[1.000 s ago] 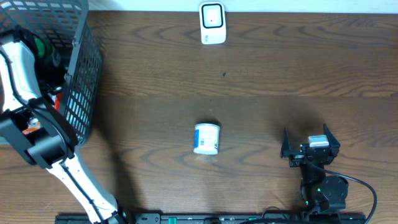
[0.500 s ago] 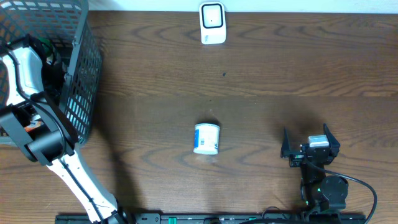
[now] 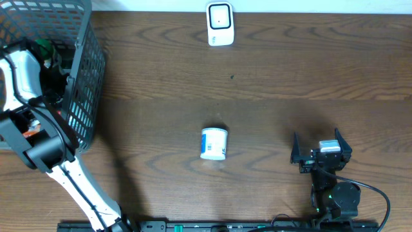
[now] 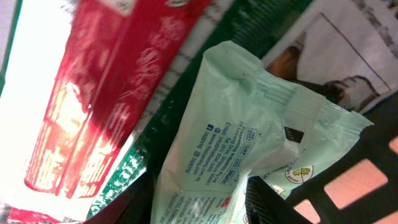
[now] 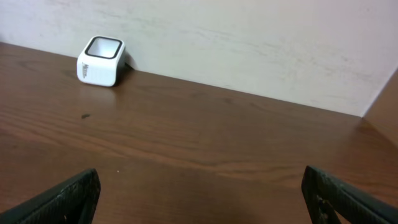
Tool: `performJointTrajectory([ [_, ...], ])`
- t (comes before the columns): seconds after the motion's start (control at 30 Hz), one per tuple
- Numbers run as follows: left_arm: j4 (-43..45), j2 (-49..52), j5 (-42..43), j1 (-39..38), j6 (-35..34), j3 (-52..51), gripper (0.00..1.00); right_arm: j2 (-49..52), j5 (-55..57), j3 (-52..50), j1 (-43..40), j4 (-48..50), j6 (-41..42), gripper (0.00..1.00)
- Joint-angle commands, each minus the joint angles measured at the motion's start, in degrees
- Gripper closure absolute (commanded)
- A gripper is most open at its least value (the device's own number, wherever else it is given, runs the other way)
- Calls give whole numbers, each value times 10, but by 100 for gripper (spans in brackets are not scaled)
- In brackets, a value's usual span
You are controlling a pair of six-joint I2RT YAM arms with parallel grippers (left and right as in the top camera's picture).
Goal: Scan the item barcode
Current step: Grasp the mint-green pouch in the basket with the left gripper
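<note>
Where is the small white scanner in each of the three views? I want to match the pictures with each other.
Overhead: the white scanner stands at the top centre, at the far edge of the table.
Left wrist: not in it; only packets show.
Right wrist: the scanner is at the upper left, by the wall.
Shared landmark: the dark wooden table, seen in the overhead and right wrist views.
</note>
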Motion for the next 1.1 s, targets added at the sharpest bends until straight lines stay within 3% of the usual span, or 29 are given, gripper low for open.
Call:
performJointTrajectory([
  [0.0,11,4,-16,24,-57,9,57,-1,5,0,-3,-2,-6,1],
  [0.07,13,4,-16,28,-56,9,52,-1,5,0,-3,-2,-6,1],
  [0.5,30,4,-16,30,-56,9,47,-1,5,0,-3,-2,-6,1],
  [1.0,35,4,-17,30,-54,-16,47,-1,5,0,-3,-2,-6,1],
  [1.07,39,4,-16,30,-54,-26,41,-1,5,-1,-3,-2,-6,1],
])
